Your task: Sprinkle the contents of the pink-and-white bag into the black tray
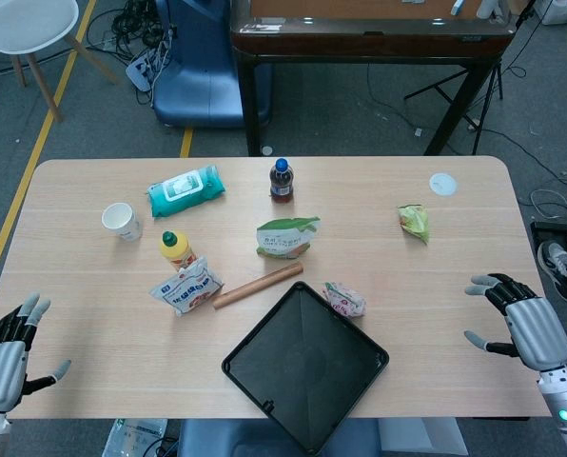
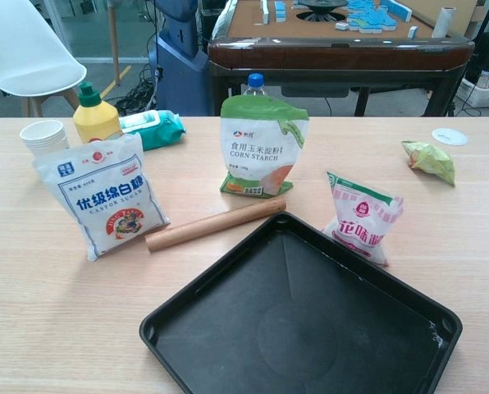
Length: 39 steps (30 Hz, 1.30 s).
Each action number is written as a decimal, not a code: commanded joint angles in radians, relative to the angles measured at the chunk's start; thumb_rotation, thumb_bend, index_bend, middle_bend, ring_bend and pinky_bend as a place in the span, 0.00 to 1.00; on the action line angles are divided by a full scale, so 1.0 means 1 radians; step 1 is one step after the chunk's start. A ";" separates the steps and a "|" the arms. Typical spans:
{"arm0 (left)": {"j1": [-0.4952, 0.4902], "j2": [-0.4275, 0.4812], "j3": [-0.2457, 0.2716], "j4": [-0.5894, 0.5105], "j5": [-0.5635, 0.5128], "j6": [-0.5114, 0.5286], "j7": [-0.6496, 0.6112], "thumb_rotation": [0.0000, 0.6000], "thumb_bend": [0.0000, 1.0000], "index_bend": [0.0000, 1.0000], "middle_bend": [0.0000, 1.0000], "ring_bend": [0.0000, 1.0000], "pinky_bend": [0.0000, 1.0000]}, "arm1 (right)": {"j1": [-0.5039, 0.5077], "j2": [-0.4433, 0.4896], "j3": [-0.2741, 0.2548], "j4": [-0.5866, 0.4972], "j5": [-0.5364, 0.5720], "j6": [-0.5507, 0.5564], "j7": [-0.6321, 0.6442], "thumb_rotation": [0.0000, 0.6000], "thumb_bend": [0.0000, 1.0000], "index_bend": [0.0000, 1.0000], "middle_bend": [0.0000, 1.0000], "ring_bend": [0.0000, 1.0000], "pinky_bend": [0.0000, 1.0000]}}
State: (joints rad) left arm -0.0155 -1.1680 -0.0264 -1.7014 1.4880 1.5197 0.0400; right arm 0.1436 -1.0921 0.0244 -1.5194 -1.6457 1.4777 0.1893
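The pink-and-white bag (image 1: 344,299) (image 2: 362,217) stands upright just beyond the far right edge of the black tray (image 1: 305,362) (image 2: 302,320), which lies turned like a diamond near the table's front edge with nothing in it. My left hand (image 1: 8,354) hovers at the front left corner of the table, fingers spread, holding nothing. My right hand (image 1: 521,320) is at the front right edge, fingers apart and holding nothing. Both hands are far from the bag. The chest view shows neither hand.
A wooden rolling pin (image 1: 258,286) lies by the tray's far left edge. Behind it stand a white sugar bag (image 1: 186,286), a corn starch bag (image 1: 286,237), a yellow bottle (image 1: 176,249), a paper cup (image 1: 122,221), a wipes pack (image 1: 185,189), a dark bottle (image 1: 282,180), a green packet (image 1: 415,223) and a white lid (image 1: 442,184).
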 commanded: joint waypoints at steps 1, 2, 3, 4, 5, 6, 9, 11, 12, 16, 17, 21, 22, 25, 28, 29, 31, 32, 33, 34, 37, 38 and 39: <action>-0.003 -0.002 0.002 -0.001 -0.002 -0.007 0.003 1.00 0.18 0.08 0.01 0.00 0.05 | 0.000 0.001 -0.001 -0.001 0.000 0.000 -0.001 1.00 0.05 0.33 0.28 0.20 0.31; -0.003 -0.003 0.002 -0.001 -0.002 -0.009 0.004 1.00 0.18 0.08 0.01 0.00 0.05 | 0.000 0.001 -0.002 -0.001 0.001 -0.001 -0.001 1.00 0.05 0.33 0.28 0.20 0.31; -0.004 -0.003 0.003 0.000 -0.001 -0.009 0.004 1.00 0.18 0.08 0.01 0.00 0.05 | 0.000 0.001 -0.003 -0.001 0.001 -0.001 0.000 1.00 0.05 0.33 0.28 0.20 0.31; -0.004 -0.004 0.003 0.000 0.000 -0.008 0.004 1.00 0.18 0.08 0.01 0.00 0.05 | 0.000 0.002 -0.003 -0.001 0.001 -0.001 0.001 1.00 0.05 0.33 0.28 0.20 0.31; -0.004 -0.004 0.003 0.000 0.001 -0.007 0.005 1.00 0.18 0.08 0.01 0.00 0.05 | 0.000 0.002 -0.004 0.000 0.001 -0.001 0.002 1.00 0.05 0.33 0.28 0.20 0.31; -0.003 -0.003 0.003 -0.001 0.002 -0.005 0.005 1.00 0.18 0.08 0.01 0.00 0.05 | 0.001 0.002 -0.004 0.000 0.000 -0.002 0.002 1.00 0.05 0.33 0.28 0.20 0.31; -0.001 -0.001 0.004 -0.004 0.003 0.000 0.007 1.00 0.18 0.08 0.01 0.00 0.05 | 0.006 0.004 -0.006 0.004 0.000 -0.011 0.002 1.00 0.05 0.33 0.28 0.20 0.31; 0.001 0.000 0.006 -0.005 0.003 0.001 0.008 1.00 0.18 0.08 0.01 0.00 0.05 | 0.015 0.007 -0.005 0.004 0.004 -0.026 -0.002 1.00 0.05 0.33 0.28 0.20 0.31; 0.001 0.000 0.007 -0.005 0.003 0.001 0.008 1.00 0.18 0.08 0.01 0.00 0.05 | 0.020 0.008 -0.004 0.003 0.006 -0.036 -0.004 1.00 0.05 0.33 0.28 0.20 0.31; 0.001 -0.001 0.009 -0.008 0.005 -0.001 0.011 1.00 0.18 0.08 0.01 0.00 0.05 | 0.057 0.013 0.002 0.001 0.012 -0.091 -0.006 1.00 0.05 0.33 0.28 0.20 0.31; 0.001 -0.001 0.010 -0.009 0.006 0.000 0.012 1.00 0.18 0.08 0.01 0.00 0.05 | 0.066 0.014 0.003 0.002 0.014 -0.106 -0.007 1.00 0.05 0.33 0.28 0.20 0.31; 0.004 0.000 0.011 -0.013 0.004 0.003 0.017 1.00 0.18 0.08 0.01 0.00 0.05 | 0.110 0.010 0.010 0.008 0.021 -0.169 -0.003 1.00 0.05 0.33 0.28 0.20 0.31; 0.005 0.000 0.012 -0.014 0.004 0.004 0.018 1.00 0.18 0.08 0.01 0.00 0.05 | 0.127 0.008 0.013 0.011 0.023 -0.195 0.004 1.00 0.05 0.33 0.28 0.20 0.31; 0.006 0.001 0.013 -0.018 0.004 0.004 0.024 1.00 0.18 0.08 0.01 0.00 0.05 | 0.172 -0.002 0.017 0.029 0.027 -0.258 0.025 1.00 0.05 0.32 0.28 0.20 0.31; 0.008 0.001 0.014 -0.024 0.001 0.004 0.032 1.00 0.18 0.08 0.01 0.00 0.05 | 0.218 -0.022 0.022 0.055 0.025 -0.313 0.044 1.00 0.05 0.29 0.28 0.20 0.31; 0.008 0.000 0.014 -0.026 0.001 0.005 0.034 1.00 0.18 0.08 0.01 0.00 0.05 | 0.231 -0.029 0.024 0.064 0.023 -0.326 0.050 1.00 0.05 0.29 0.28 0.20 0.31; 0.009 0.000 0.015 -0.031 0.000 0.006 0.041 1.00 0.18 0.08 0.01 0.00 0.05 | 0.259 -0.048 0.027 0.086 0.018 -0.353 0.065 1.00 0.05 0.29 0.28 0.20 0.31; 0.010 -0.001 0.015 -0.034 -0.001 0.006 0.044 1.00 0.18 0.08 0.01 0.00 0.05 | 0.271 -0.057 0.028 0.096 0.015 -0.364 0.071 1.00 0.05 0.29 0.28 0.20 0.31; 0.010 0.000 0.016 -0.036 -0.001 0.006 0.047 1.00 0.18 0.08 0.01 0.00 0.05 | 0.283 -0.065 0.028 0.106 0.012 -0.375 0.077 1.00 0.05 0.28 0.27 0.20 0.31; 0.011 0.000 0.016 -0.039 -0.001 0.007 0.051 1.00 0.18 0.08 0.01 0.00 0.05 | 0.295 -0.074 0.027 0.115 0.009 -0.387 0.084 1.00 0.05 0.28 0.27 0.19 0.31; 0.013 0.001 0.017 -0.047 -0.003 0.009 0.062 1.00 0.18 0.08 0.01 0.00 0.05 | 0.337 -0.107 0.020 0.155 -0.002 -0.431 0.107 1.00 0.05 0.26 0.26 0.18 0.30; 0.013 0.001 0.017 -0.049 -0.003 0.009 0.065 1.00 0.18 0.08 0.01 0.00 0.05 | 0.348 -0.115 0.017 0.165 -0.005 -0.444 0.112 1.00 0.05 0.25 0.25 0.17 0.29; 0.014 0.001 0.017 -0.051 -0.004 0.009 0.068 1.00 0.18 0.08 0.01 0.00 0.05 | 0.358 -0.123 0.015 0.175 -0.008 -0.455 0.115 1.00 0.04 0.24 0.25 0.16 0.28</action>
State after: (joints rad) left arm -0.0022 -1.1669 -0.0097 -1.7511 1.4845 1.5289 0.1072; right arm 0.4874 -1.2013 0.0442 -1.3582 -1.6468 1.0390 0.2944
